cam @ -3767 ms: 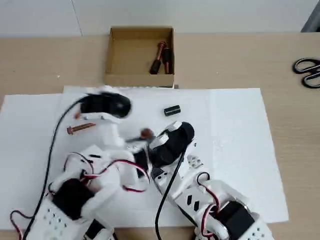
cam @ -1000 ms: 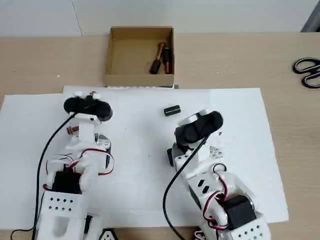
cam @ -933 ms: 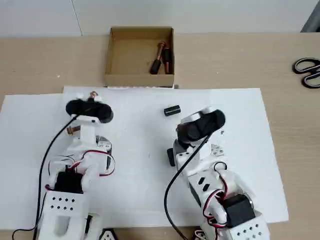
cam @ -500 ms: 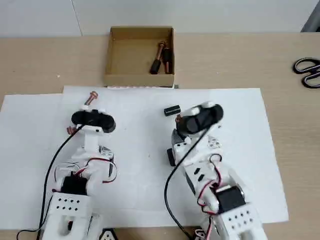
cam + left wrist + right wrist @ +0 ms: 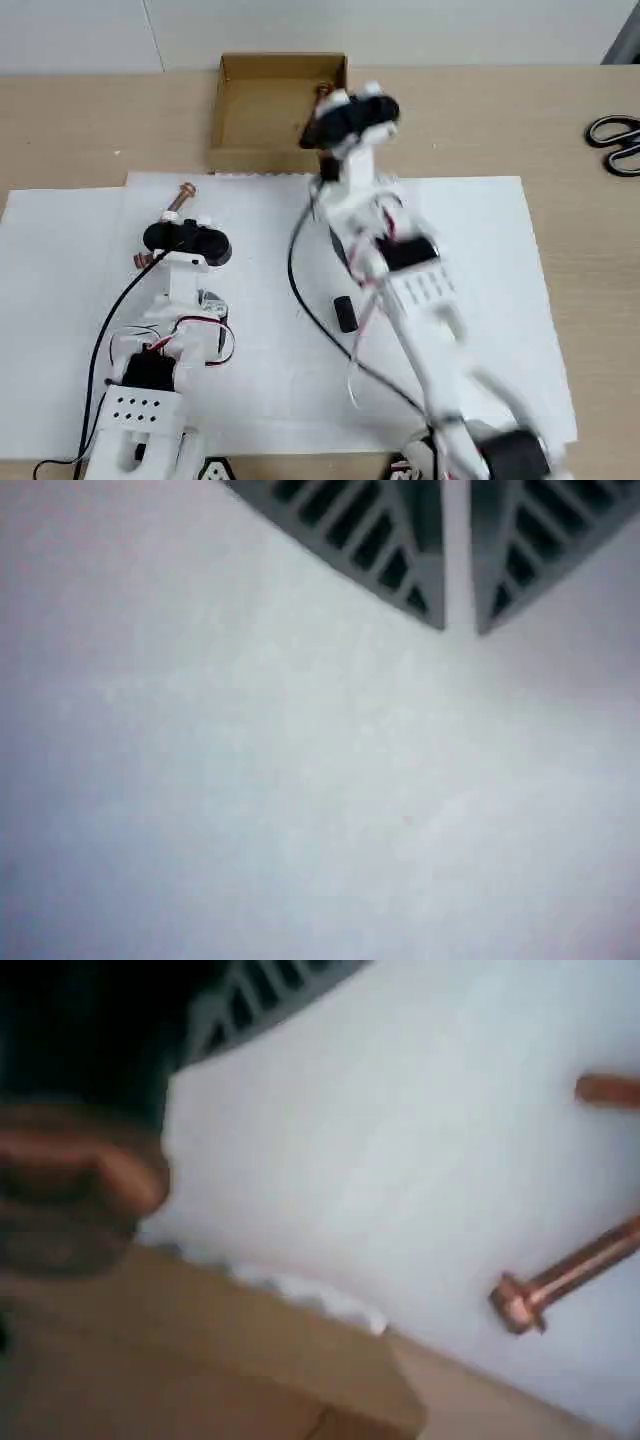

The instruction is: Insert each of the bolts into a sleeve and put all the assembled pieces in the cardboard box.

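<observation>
Light wooden surface (image 5: 480, 110) with a white paper sheet (image 5: 480, 300) spread over its near half, and a pale wall (image 5: 400, 30) beyond its far edge. At that far edge, left of the middle, stands the open cardboard box (image 5: 240, 110). The right arm (image 5: 400, 270) stretches across the sheet, and the right gripper (image 5: 345, 115) hangs over the box's right end. In the right wrist view a blurred copper piece (image 5: 80, 1185) sits right at the fingers (image 5: 260, 995), pinched there as far as can be seen, above the box's wall and the sheet's far edge.

A loose bolt (image 5: 180, 196) lies on the sheet near its far edge, left of the box and just beyond the left gripper. A second bolt (image 5: 144, 260) peeks out just beside the left arm (image 5: 170, 300). A black sleeve (image 5: 344, 313) lies mid-sheet, close beside the right arm.

The left gripper (image 5: 460, 628) points down at bare paper, its fingers drawn nearly together, only a thin slit of paper showing between them. Scissors (image 5: 615, 142) rest at the surface's right edge.
</observation>
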